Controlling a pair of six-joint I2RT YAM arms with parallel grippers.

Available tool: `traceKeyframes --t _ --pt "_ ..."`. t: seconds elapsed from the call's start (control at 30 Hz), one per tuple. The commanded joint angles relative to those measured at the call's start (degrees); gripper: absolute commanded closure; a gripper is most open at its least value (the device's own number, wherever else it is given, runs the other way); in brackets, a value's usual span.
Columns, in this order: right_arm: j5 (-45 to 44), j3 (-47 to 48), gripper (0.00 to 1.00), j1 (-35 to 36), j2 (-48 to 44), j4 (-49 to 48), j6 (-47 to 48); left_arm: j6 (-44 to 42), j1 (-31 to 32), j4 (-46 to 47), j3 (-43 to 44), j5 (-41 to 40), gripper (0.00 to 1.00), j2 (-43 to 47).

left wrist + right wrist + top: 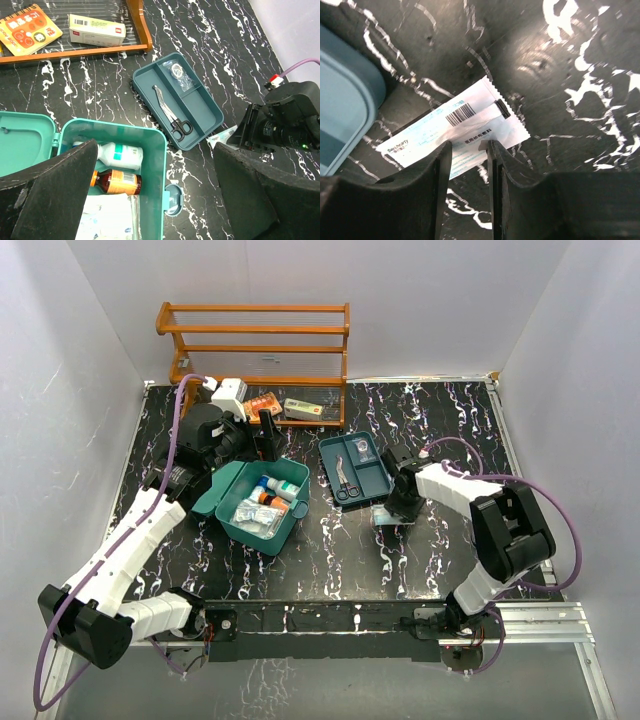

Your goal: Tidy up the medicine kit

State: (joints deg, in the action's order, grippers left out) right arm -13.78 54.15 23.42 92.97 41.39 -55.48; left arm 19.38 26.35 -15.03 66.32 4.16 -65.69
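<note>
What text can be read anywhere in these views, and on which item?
White packet: blue word ending "hearty", plus a barcode; black characters blurred.
Orange booklet: yellow characters, not readable.
White box: barcode, red print too small.
Bottles in the medicine kit: labels too small.

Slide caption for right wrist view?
Right gripper poised over a white sachet on the black table, beside the teal tray.

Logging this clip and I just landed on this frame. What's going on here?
Two arms are sorting a medicine kit, which lies open with bottles and pouches inside. The left gripper hangs open above it, holding nothing. The right gripper is down on a white packet lying on the table beside the dark teal tray that holds scissors. It is not gripping the packet.
</note>
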Motion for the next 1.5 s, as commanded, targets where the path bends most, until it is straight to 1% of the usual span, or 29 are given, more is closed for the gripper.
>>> traceKeyframes --t 0.0,0.13,0.23,0.33,0.47,0.6,0.73,0.87,0.97,1.13,1.2,1.33,1.47 --pt "-6.32 0.09 0.66 -2.85 0.79 0.71 7.26 -1.7 -0.25 -0.28 1.38 -1.66 0.01 0.44" --pt "-9.98 3.53 0.63 -4.06 1.56 1.08 13.86 -1.54 -0.24 -0.09 1.53 -1.62 0.01 0.06" --pt "-10.07 6.56 0.62 -4.08 1.38 2.05 14.82 -1.53 -0.24 -0.05 1.61 -1.57 0.01 0.02" --pt "-7.12 8.07 0.6 -4.13 -0.76 3.62 10.61 -1.49 -0.25 -0.25 1.7 -1.87 0.01 0.11" --pt "-4.06 6.61 0.53 -4.08 -2.84 3.14 2.48 -1.38 -0.25 -0.15 1.44 -1.92 0.01 0.21" --pt "-4.36 5.98 0.52 -4.15 -1.29 3.89 -3.64 -1.36 -0.25 -0.18 1.7 -1.7 0.01 0.12" --pt "-4.67 5.51 0.58 -4.13 0.45 2.73 -4.78 -1.37 -0.25 -0.27 1.63 -1.7 0.01 0.21" --pt "-3.11 4.93 0.63 -4.2 2.15 0.35 -4.77 -1.36 -0.31 -0.27 1.57 -1.62 0.01 0.31" --pt "-2.49 4.63 0.64 -4.18 3.67 -1.17 -5.07 -1.36 -0.29 -0.31 1.7 -1.53 0.01 0.17" --pt "-3.23 3.81 0.64 -4.2 5.49 -1.09 -4.21 -1.36 -0.26 -0.16 1.87 -1.42 0.01 -0.05" --pt "-3.54 3.25 0.66 -4.24 5.56 -0.79 -3.06 -1.36 -0.25 -0.18 1.88 -1.49 0.01 -0.06" --pt "-2.24 2.28 0.76 -4.41 5.26 -2.28 4.29 -1.44 -0.26 -0.26 1.79 -1.61 0.01 -0.05" --pt "0.28 2.35 0.91 -5.15 5.5 -2.9 12.29 -1.45 -0.25 -0.18 1.64 -1.7 0.01 -0.05"
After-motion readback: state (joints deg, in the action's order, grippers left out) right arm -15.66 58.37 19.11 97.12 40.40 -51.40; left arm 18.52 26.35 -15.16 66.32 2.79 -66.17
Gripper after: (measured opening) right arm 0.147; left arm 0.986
